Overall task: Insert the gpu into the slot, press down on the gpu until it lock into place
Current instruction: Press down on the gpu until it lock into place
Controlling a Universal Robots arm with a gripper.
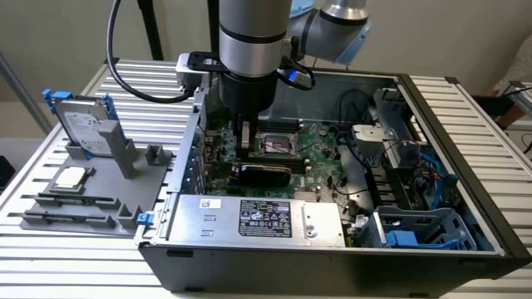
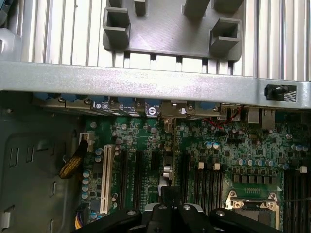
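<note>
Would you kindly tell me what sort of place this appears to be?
Probably a robotics lab bench set up for computer assembly: an open desktop PC case lies on a slatted metal table, a robot arm reaches into it, and a grey fixture beside it holds a hard drive.

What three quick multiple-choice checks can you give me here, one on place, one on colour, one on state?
1. Where is the hard drive?
A) on the grey fixture beside the case
B) inside the case
C) on the floor

2. What colour is the drive cage?
A) red
B) blue
C) white

3. How is the end effector?
A) wide open
B) shut
C) gripping the hard drive

Answers:
1 A, the hard drive stands on the fixture at the exterior view's left.
2 B, the cage is blue plastic in the case corner.
3 B, the end effector is closed up, nearest the gpu.
</note>
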